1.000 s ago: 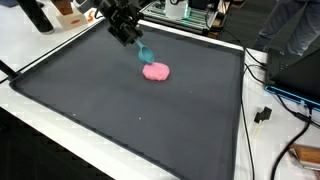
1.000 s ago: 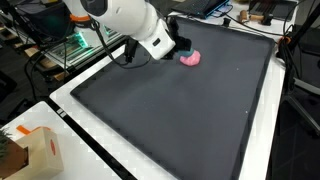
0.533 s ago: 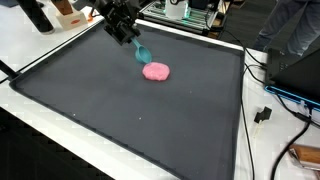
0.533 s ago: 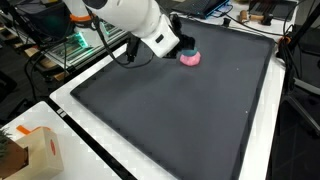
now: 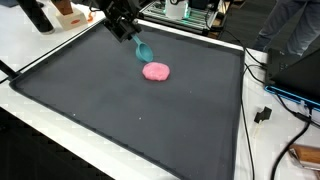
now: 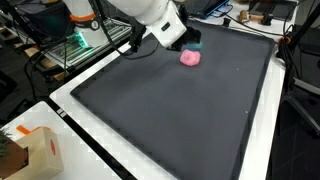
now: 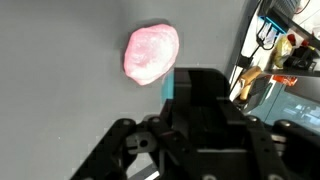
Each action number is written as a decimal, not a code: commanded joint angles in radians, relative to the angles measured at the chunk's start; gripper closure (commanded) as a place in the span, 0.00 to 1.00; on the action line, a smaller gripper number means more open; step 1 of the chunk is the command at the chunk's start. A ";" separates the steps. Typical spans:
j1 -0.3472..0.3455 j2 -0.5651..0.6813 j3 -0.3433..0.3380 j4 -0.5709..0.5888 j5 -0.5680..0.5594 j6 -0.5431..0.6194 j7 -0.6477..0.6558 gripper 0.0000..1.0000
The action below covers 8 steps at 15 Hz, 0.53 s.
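Teal spoon (image 5: 141,48) hangs clamped in the jaws, bowl slanting down toward pink lump (image 5: 156,71).

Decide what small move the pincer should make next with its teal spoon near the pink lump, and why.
Probably lower the pincer a little toward the pink lump. It is shut on a teal spoon whose bowl hangs apart from the lump on the black mat, and the wrist view shows the lump just ahead of the spoon.
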 commanded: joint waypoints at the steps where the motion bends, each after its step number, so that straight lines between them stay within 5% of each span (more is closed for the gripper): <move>1: 0.037 -0.079 0.018 -0.037 -0.075 0.074 0.171 0.75; 8: 0.139 -0.203 0.092 -0.104 -0.411 0.310 0.646 0.75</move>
